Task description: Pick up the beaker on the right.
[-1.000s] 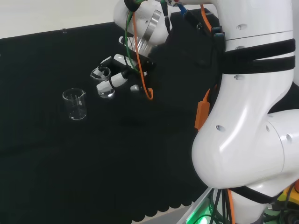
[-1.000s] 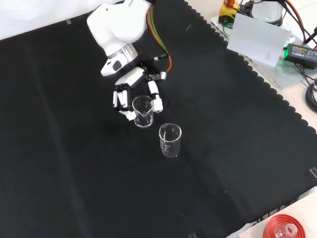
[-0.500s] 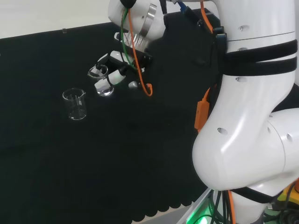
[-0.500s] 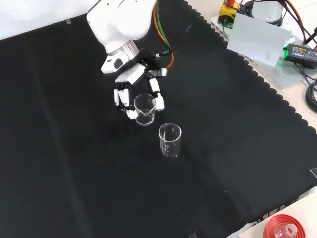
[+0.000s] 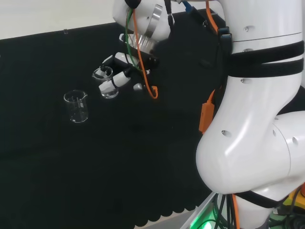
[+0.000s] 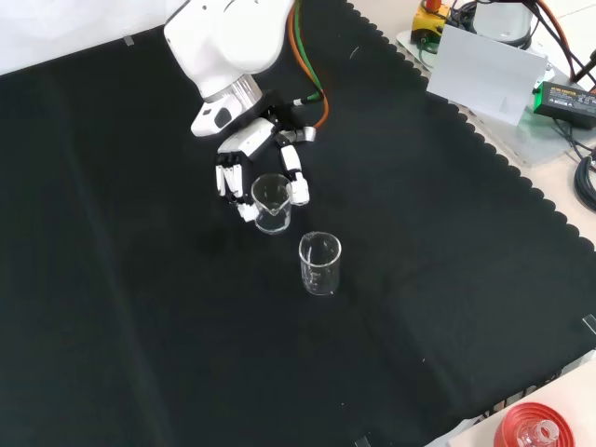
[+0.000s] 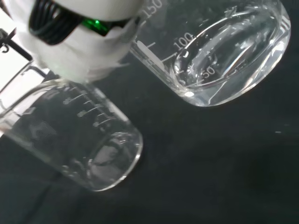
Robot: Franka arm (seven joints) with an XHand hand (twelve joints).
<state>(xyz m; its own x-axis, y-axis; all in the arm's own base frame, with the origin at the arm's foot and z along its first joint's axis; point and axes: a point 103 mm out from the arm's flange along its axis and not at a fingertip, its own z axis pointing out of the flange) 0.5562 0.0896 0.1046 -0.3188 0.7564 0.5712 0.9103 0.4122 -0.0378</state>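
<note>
Toward the far middle of the black cloth [image 6: 140,307] in the front view, the hand [image 6: 244,154] hung below the white arm [image 6: 223,42] with its fingers [image 6: 297,186] and thumb curled round a small clear beaker [image 6: 271,204]; fingers showed on both sides of the glass, closed on it. In the head view the same beaker [image 5: 106,81] sat within the hand [image 5: 121,71], its rim up and its body partly covered by a white fingertip. Whether its base touched the cloth or cleared it could not be told. An orange cable [image 5: 143,62] looped down from the wrist just beside the hand. A second clear beaker [image 6: 319,264] stood upright on the cloth, free of the hand, nearer the front edge and slightly right of the held one in the front view; in the head view this second beaker [image 5: 76,107] stood to the left of the hand, apart from it. The wrist view showed two clear beakers with printed scale marks, one [image 7: 219,44] and another [image 7: 79,135], close to a blurred white part of the hand [image 7: 79,35]; which was the held one could not be told there. Two beakers were on or over the cloth in all. Beyond the cloth's scalloped right edge in the front view lay a grey box [image 6: 491,74], and a red ribbed ring [image 6: 540,424] sat off the near right corner.
</note>
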